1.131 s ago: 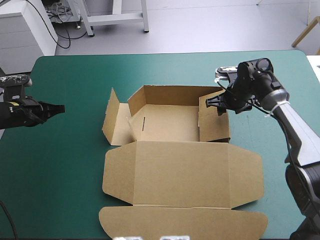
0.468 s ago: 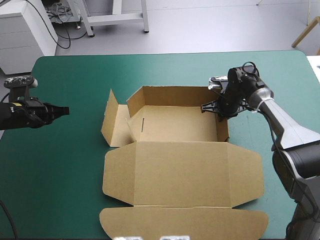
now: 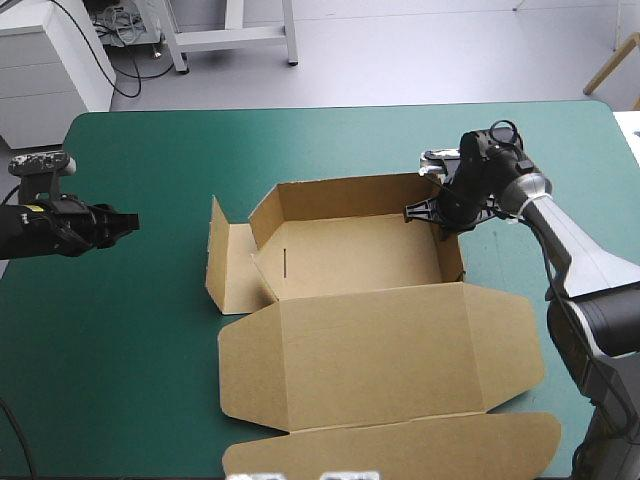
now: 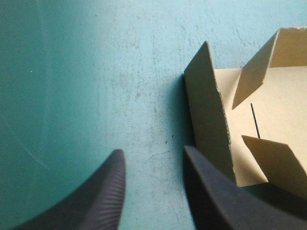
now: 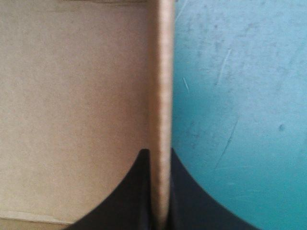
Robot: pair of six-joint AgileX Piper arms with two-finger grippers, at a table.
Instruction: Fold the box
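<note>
— Skewed since just before, the box (image 3: 370, 320) sat mid-table, the right gripper (image 3: 440, 214) clamped on its right wall.
— And the left gripper (image 3: 130, 222)?
— Spread apart, left of the box.

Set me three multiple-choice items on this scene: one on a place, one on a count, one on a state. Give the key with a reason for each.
1. Relative to the box, where is the left pincer?
A. inside it
B. under it
C. apart from it, over the teal-green cover

2. How many pincers touch the box?
A. none
B. one
C. two

3. The right pincer is:
A. shut on the box's right wall
B. wide open
C. shut on nothing

Key:
1 C: bare cover lies between it and the box.
2 B: only the right one is on the board.
3 A: the right wrist view shows the wall's edge pinched in it.
</note>
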